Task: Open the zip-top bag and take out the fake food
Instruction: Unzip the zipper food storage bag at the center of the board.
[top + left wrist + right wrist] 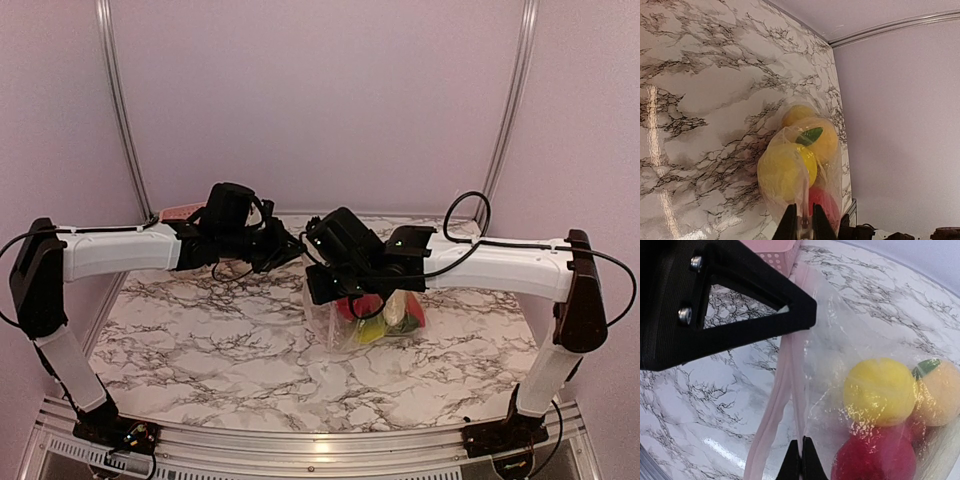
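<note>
We hold the zip-top bag (345,325) pinched from two sides at its mouth. Our left gripper (804,227) is clenched on a fold of the bag's clear film, just above the fake food (787,170). Our right gripper (801,460) is squeezed tight on the bag's edge, at or just beside its pinkish zip strip (777,405). The bag hangs below both grippers, its bottom seemingly resting on the marble table (200,340), and the food sits in the bag's lower end.

To do this step well, we judge that the two grips should draw apart across the bag's mouth, slowly and evenly, so the seal peels open rather than the film slipping free. We should also hold the mouth above the food, so nothing tumbles toward the pink basket (771,249) beyond the bag.
</note>
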Robot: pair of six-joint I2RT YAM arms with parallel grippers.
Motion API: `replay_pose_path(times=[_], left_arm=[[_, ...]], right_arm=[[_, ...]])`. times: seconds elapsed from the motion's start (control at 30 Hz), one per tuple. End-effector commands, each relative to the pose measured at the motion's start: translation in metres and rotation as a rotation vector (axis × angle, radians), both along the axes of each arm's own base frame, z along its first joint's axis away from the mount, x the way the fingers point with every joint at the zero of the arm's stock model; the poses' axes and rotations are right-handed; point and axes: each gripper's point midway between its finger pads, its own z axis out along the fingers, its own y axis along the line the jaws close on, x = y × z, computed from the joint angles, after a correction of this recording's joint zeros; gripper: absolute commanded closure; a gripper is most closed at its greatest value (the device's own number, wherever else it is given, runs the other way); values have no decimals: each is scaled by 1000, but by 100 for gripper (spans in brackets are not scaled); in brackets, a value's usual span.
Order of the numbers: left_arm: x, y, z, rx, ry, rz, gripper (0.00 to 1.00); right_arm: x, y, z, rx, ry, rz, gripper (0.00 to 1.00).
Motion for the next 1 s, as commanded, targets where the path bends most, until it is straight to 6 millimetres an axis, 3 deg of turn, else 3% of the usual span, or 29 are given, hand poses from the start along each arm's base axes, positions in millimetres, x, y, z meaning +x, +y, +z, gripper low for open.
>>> replay_pose_path(times=[0.0,0.6,0.97], left_arm=[[39,22,10,27,-71,116,94],[55,42,14,67,-71,141,92],[51,43,18,66,-81,106,81]], right_arm=[[-17,-8,-23,-75,64,19,100],[-19,-12,-27,-84,71,11,100],[-14,-11,-22,-80,54,-13,100]])
